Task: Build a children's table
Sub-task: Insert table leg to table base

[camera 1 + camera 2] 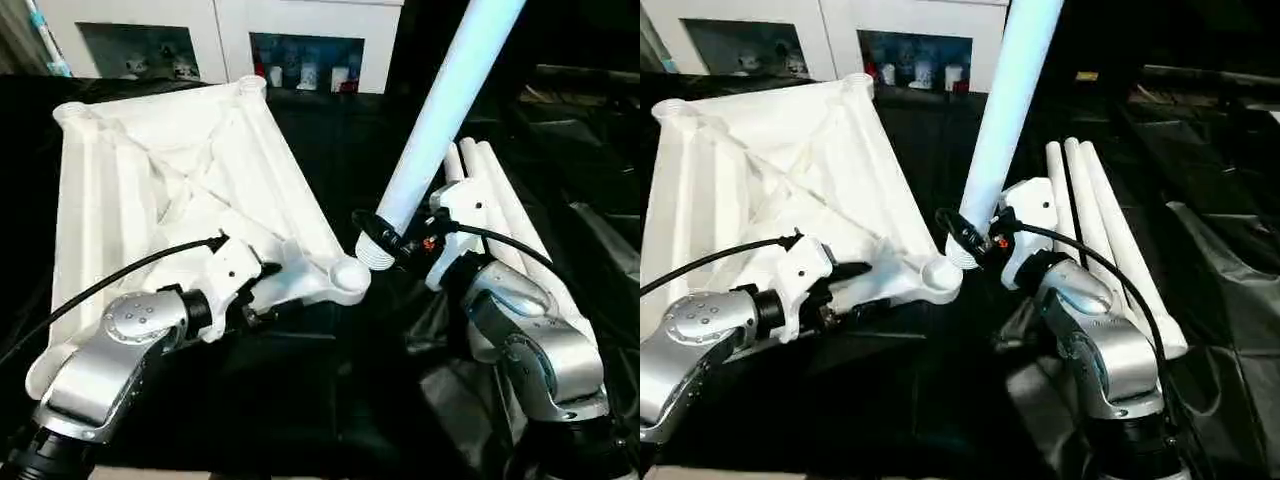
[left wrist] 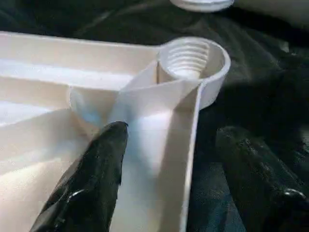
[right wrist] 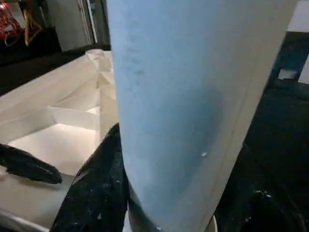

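Note:
The white tabletop [image 1: 180, 170] lies upside down on black cloth, its ribbed X-braced underside up. My left gripper [image 1: 262, 290] is open at its near rim; in the left wrist view one finger [image 2: 91, 183] rests inside the rim wall and the other sits outside it. Just beyond is the threaded corner socket [image 2: 190, 63]. My right gripper [image 1: 388, 232] is shut on a white leg [image 1: 440, 110] close to its threaded end [image 1: 375, 250]. The leg rises steeply to the upper right, and its end hangs just right of the socket [image 1: 350, 278], apart from it. Three more legs [image 1: 500, 200] lie side by side at the right.
A white cabinet [image 1: 230, 30] with glass-fronted compartments stands behind the table. Black cloth [image 1: 300, 400] covers the work surface and folds up at the right. A black cable [image 1: 120, 275] runs over each forearm.

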`<state>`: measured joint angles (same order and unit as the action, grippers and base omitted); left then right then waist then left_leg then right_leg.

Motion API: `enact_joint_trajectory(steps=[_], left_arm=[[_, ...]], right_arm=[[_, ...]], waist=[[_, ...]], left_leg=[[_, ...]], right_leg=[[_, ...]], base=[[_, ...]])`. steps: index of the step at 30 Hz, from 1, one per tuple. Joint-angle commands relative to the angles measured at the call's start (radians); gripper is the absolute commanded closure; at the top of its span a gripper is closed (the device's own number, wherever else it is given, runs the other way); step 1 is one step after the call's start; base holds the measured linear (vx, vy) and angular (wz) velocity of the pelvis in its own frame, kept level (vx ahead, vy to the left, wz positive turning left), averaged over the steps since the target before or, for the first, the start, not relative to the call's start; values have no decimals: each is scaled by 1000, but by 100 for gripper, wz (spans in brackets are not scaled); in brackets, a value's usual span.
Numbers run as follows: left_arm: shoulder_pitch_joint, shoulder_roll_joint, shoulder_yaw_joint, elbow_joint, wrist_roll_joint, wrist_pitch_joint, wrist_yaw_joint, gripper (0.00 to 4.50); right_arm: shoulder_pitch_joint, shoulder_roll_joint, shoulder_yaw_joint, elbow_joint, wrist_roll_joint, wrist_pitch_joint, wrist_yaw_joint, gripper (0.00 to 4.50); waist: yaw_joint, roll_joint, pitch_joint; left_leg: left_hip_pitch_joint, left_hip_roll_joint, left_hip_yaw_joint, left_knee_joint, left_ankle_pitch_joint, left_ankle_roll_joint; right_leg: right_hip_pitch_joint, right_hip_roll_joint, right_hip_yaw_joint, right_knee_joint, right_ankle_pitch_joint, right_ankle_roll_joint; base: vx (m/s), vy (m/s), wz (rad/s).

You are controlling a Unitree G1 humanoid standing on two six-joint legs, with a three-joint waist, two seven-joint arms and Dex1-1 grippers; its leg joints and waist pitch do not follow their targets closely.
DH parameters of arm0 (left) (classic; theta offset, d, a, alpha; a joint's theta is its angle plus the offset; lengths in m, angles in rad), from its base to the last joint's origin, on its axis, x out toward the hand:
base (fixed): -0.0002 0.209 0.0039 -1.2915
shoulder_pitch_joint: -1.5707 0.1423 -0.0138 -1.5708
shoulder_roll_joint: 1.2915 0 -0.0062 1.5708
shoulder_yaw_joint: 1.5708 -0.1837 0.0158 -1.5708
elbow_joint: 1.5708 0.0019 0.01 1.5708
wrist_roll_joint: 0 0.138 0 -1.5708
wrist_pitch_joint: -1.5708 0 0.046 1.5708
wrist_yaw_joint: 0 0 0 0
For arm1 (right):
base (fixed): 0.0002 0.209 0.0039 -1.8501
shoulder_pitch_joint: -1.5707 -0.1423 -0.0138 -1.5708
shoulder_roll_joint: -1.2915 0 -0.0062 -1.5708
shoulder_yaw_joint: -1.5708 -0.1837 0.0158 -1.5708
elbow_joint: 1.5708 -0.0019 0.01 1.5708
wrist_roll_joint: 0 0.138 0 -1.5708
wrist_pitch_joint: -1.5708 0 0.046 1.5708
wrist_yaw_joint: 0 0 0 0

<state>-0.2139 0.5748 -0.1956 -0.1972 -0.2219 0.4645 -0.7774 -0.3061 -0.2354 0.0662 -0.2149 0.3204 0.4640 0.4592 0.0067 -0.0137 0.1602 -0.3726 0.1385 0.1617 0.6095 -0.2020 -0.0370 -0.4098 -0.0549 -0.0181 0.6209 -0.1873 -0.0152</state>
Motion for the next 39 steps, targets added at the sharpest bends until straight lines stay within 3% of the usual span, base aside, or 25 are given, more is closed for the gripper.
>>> enact_joint_trajectory(steps=[1,2,5,9,12,15,21,27,34,39], left_arm=[[-11,23,-15,-2,-12,12,-46,154],[-20,45,-29,2,-14,14,-89,165],[-38,68,-41,12,-3,18,-117,188],[-51,74,-46,15,6,27,-123,210],[-52,69,-58,9,6,40,-122,237],[-53,61,-72,21,21,32,-116,270],[-90,48,-88,74,43,34,-108,325],[-101,58,-101,77,46,55,-127,375],[-103,77,-126,82,72,58,-147,439],[-104,82,-138,89,91,41,-142,449]], right_arm=[[14,-5,-1,-19,0,-16,11,263],[16,-7,-1,-22,-4,-12,16,263],[20,-8,2,-26,-4,-8,20,263],[21,-7,3,-28,-4,-7,17,263],[21,-4,7,-28,-6,-5,9,263],[20,-2,10,-27,-6,-3,5,263],[14,-3,18,-21,-16,-5,0,263],[12,7,26,-22,-24,-3,-8,263],[13,11,29,-23,-22,0,-13,263],[4,17,28,-14,-13,4,-5,263]], waist=[[6,13,-94],[7,13,-95],[10,16,-94],[10,19,-82],[10,20,-73],[13,21,-71],[21,20,-73],[24,23,-74],[24,24,-70],[22,24,-72]], left_leg=[[7,66,-24,-70,26,74],[7,65,-22,-68,51,97],[5,69,-20,-67,63,121],[8,75,-20,-75,-31,91],[14,78,-17,-82,-116,45],[14,78,-16,-85,-131,26],[13,76,-15,-84,-112,22],[10,77,-15,-84,-83,32],[12,79,-15,-87,-94,30],[11,79,-15,-87,-68,36]], right_leg=[[58,-76,49,-42,101,-287],[59,-76,48,-39,146,-298],[57,-78,46,-37,155,-316],[53,-80,45,-50,23,-312],[47,-81,49,-61,-90,-294],[45,-82,50,-65,-121,-275],[44,-80,51,-63,-100,-259],[45,-80,49,-57,-29,-276],[45,-81,49,-61,-53,-273],[47,-81,48,-56,-9,-278]], base=[[57,-5,1],[0,0,0],[0,0,0],[0,0,0],[0,0,0],[0,0,0],[0,0,0],[0,0,0],[0,0,0],[0,0,0]])
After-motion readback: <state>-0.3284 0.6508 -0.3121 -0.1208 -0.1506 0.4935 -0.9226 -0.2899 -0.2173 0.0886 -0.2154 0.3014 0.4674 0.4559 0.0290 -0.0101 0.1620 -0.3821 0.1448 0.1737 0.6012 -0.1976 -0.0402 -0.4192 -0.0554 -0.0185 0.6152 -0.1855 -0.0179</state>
